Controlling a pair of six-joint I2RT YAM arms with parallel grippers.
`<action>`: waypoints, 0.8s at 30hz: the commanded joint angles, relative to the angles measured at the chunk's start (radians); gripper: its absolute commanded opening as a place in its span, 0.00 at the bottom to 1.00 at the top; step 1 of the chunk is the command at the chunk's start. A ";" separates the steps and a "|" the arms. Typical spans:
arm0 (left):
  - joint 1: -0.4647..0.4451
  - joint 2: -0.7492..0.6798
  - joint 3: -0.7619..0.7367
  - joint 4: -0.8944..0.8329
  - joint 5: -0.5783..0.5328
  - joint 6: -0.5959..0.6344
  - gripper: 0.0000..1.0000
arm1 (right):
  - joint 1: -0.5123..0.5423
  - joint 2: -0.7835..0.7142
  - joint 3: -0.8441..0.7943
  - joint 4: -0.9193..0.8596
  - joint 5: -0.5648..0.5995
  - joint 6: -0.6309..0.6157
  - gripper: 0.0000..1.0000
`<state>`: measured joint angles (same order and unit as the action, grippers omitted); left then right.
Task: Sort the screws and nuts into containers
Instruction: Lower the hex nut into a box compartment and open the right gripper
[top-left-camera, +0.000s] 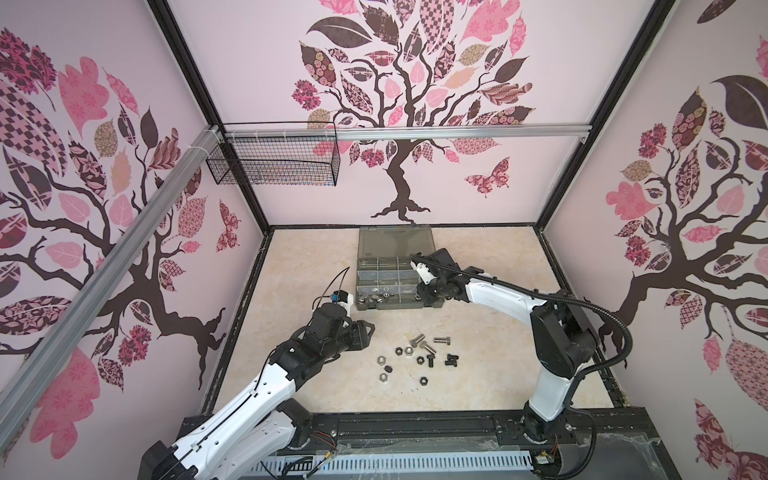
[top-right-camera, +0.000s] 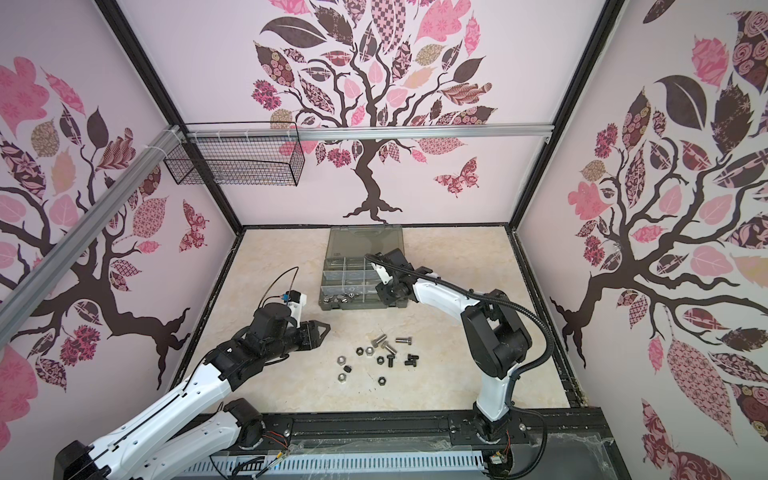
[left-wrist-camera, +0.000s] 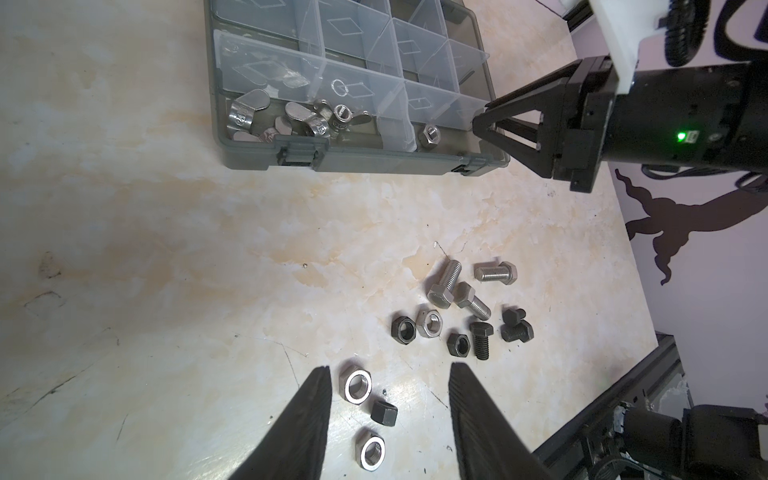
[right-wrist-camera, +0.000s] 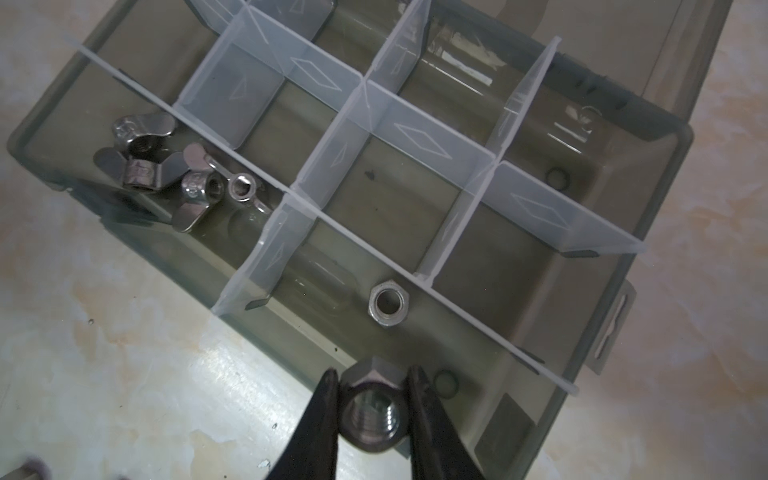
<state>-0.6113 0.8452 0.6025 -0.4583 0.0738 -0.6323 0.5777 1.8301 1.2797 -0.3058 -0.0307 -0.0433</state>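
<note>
Right gripper (right-wrist-camera: 372, 374) clenched on silver nut (right-wrist-camera: 371, 411) (above case (right-wrist-camera: 519, 270) edge); left gripper (left-wrist-camera: 390, 368) released.

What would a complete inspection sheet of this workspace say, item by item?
Surface: marbled beige tabletop, lightly scuffed.
Job's things: organiser case open; wing nuts in one front compartment, lone hex nut in the next; silver bolts, black bolts and loose hex nuts lie on the tabletop.
Clutter: nothing seen.
Claws: left claw open and empty above the loose hex nuts; right claw shut on a silver nut above the case's front wall.
Cables: corrugated conduit along the right arm; thin wire loops at the left wrist.
Surroundings: wire mesh basket on a rail; tree-decal walls.
</note>
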 joint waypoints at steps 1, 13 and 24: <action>-0.005 -0.017 -0.032 0.006 -0.004 -0.004 0.49 | -0.014 0.056 0.050 -0.003 0.007 0.016 0.29; -0.005 -0.022 -0.048 0.013 -0.004 -0.013 0.49 | -0.040 0.106 0.055 0.007 -0.008 0.039 0.36; -0.007 -0.017 -0.045 -0.018 -0.005 0.002 0.49 | -0.043 -0.011 0.029 0.002 -0.023 0.044 0.41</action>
<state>-0.6144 0.8345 0.5869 -0.4618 0.0727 -0.6395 0.5407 1.8931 1.3079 -0.2981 -0.0399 -0.0063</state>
